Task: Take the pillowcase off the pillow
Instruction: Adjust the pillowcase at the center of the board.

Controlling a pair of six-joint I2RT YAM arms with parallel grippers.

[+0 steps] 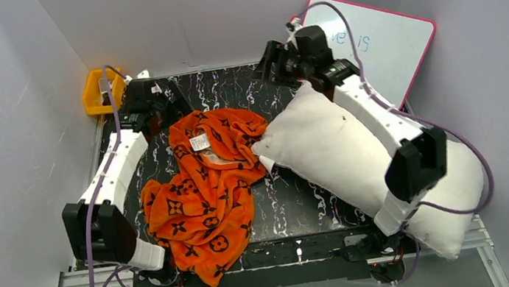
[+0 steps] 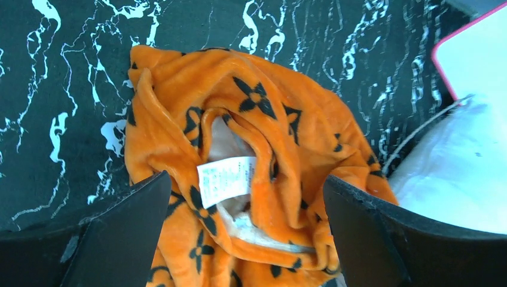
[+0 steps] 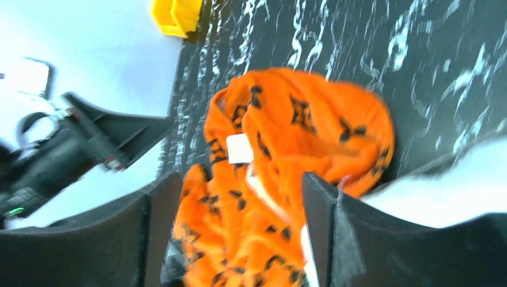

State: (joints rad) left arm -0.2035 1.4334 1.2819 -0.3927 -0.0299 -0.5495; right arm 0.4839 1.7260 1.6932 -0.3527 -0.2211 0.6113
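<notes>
Pillowcase [image 1: 202, 195] lies crumpled on the table [image 1: 297, 205], left of the bare pillow [image 1: 326, 149], one pillow corner touching it; we judge the removal essentially complete. Farther back, the left gripper [image 2: 245, 179] hovers spread and empty over the fabric's far folds; the right gripper [image 3: 239, 179], likewise spread, hangs apart.
</notes>
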